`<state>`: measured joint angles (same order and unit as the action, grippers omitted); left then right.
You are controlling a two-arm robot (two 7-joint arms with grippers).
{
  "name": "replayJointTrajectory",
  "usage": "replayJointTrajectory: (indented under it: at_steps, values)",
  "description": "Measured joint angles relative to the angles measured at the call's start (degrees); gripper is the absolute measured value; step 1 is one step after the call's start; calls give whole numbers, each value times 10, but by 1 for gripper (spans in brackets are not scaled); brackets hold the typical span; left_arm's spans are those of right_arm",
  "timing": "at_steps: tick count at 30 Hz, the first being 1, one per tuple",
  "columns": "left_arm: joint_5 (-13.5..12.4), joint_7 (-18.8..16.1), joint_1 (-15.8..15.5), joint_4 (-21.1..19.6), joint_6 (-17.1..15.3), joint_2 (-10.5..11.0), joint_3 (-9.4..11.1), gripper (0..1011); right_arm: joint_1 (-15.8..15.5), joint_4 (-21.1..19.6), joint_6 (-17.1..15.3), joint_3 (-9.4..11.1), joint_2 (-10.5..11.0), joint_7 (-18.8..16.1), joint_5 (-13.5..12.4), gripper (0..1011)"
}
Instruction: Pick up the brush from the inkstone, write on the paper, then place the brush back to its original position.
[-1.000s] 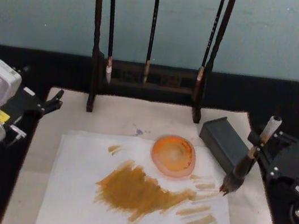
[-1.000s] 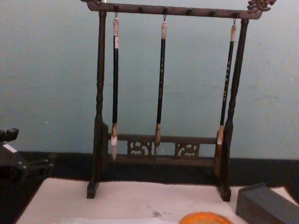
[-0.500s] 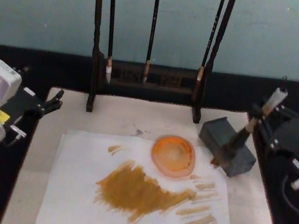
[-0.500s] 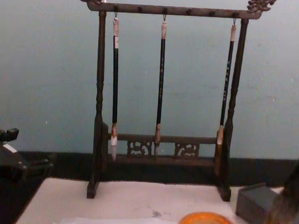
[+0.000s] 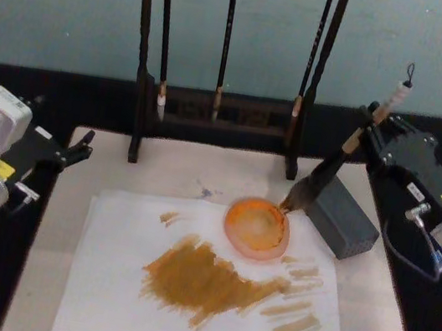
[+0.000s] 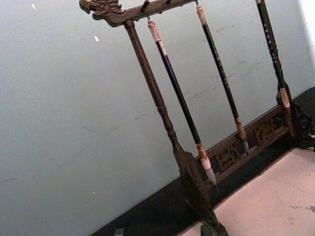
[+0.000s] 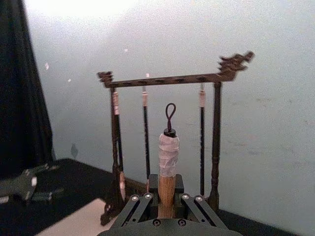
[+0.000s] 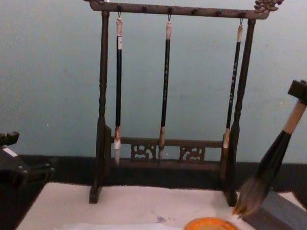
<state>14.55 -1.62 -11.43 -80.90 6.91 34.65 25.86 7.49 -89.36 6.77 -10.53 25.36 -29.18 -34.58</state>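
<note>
Layout: beige felt mat [image 5: 168, 175] across the black table. A dark wooden rack [image 8: 102, 92] stands at its far edge with three thin brushes [image 8: 165, 85] hanging from it, untouched.

The paper [image 5: 108, 283] lies flat on the near half of the mat. It carries a broad ochre smear [image 5: 202, 281] in the middle and a few short strokes [image 5: 294, 314] to the smear's right. I judge the writing step done.

Left gripper [image 5: 80, 144] is parked at the mat's left edge, off the paper. Its fingers are apart with nothing between them.

Right gripper [image 5: 370, 122] is raised over the far right of the mat, near the rack's right post. It is clamped on the brush [image 5: 331, 165]. In the right wrist view the tan handle and taped top stand up between the closed fingers [image 7: 147, 196].

A dark grey block [image 5: 345, 225] sits on the mat to the right of the paper, beside an orange dish [image 5: 231, 218] on the paper's far right part.

The brush is lifted and tilted, handle up toward the gripper. Its bristle head hangs just above the dish's far right rim, between dish and block. From the chest view the tip looks clear of both, though only just.

What's left, as I read it: lower the brush onto its resting place and let go. I cannot tell whether that place is the dish or the block. Not yet set down, not yet released.
</note>
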Motion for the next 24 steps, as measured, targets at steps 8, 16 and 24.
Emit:
replayJointTrajectory:
  at_steps: [8,16,24]
  values:
    - [0,0,0,0,0,0,0,1010,45,62,-56,2,-34,5,-84,176]
    - [0,0,0,0,0,0,0,1010,74,107,-135,19,-61,42,-172,176]
    - [0,0,0,0,0,0,0,1010,76,124,-172,22,-68,51,-221,176]
